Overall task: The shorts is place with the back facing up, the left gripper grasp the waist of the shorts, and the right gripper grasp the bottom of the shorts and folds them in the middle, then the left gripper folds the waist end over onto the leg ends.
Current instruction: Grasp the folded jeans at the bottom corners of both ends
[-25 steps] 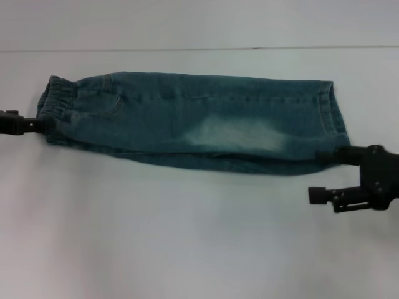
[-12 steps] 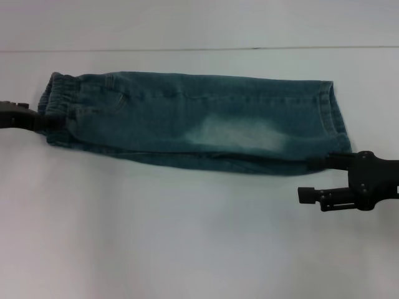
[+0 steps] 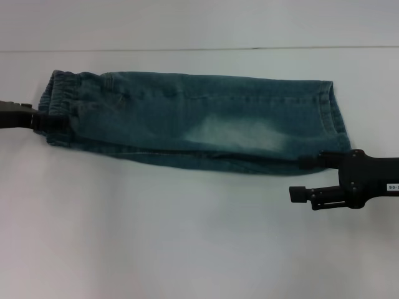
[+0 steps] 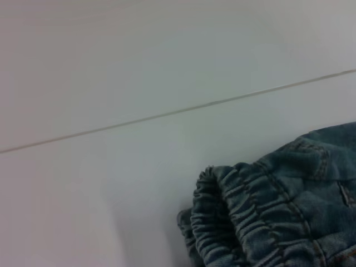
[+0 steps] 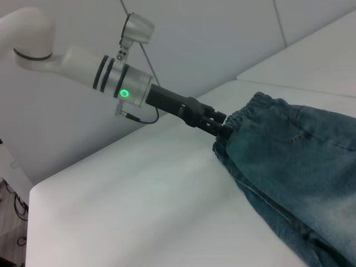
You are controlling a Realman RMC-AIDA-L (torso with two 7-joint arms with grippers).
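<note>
The shorts (image 3: 199, 118) lie folded lengthwise on the white table, waist (image 3: 59, 99) at the left and leg hems (image 3: 330, 115) at the right. My left gripper (image 3: 57, 122) is at the waist's near corner and open at the gathered band. The right wrist view shows the same: the left gripper (image 5: 224, 129) open at the waist edge of the shorts (image 5: 300, 167). The ruffled waist (image 4: 233, 222) fills a corner of the left wrist view. My right gripper (image 3: 299, 179) stands open by the near right corner, its upper finger (image 3: 308, 163) above the folded edge.
The white table (image 3: 187, 237) spreads wide in front of the shorts. A seam runs just behind them, with more white tabletop beyond. In the right wrist view the table's corner (image 5: 39, 192) shows beneath the left arm.
My right gripper has slid left along the near edge of the shorts, still open. The left gripper has nudged slightly right, open at the waist.
</note>
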